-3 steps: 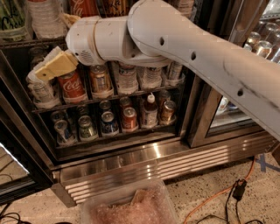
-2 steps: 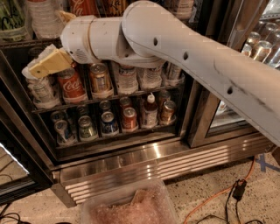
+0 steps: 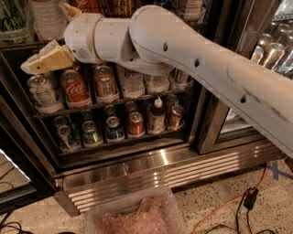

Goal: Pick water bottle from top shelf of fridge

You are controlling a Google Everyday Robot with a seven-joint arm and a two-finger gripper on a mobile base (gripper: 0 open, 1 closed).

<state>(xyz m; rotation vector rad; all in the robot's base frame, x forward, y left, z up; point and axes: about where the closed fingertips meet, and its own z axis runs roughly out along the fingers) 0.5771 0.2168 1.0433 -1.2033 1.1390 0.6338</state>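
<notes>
The water bottle [image 3: 46,19], large, clear and ribbed, stands at the left of the top shelf [image 3: 18,46] of the fridge [image 3: 160,167]; its cap is out of view above the frame. My gripper [image 3: 46,37] is at the upper left, in front of the bottle's lower part. Its cream fingers are spread: one [image 3: 46,59] is low, in front of the shelf's front rail, and the other [image 3: 69,10] is up beside the bottle. It holds nothing. My white arm crosses the view from the right.
A green-labelled bottle [image 3: 10,20] stands left of the water bottle. Rows of cans, including a Coca-Cola can [image 3: 73,87], fill the lower racks. A clear plastic bin [image 3: 137,215] sits on the floor in front. An orange cable [image 3: 219,210] lies at the right. A door frame [image 3: 215,114] stands right.
My gripper has risen and shifted a little left, from the can rack's level up to the top shelf's rail and the bottle's base.
</notes>
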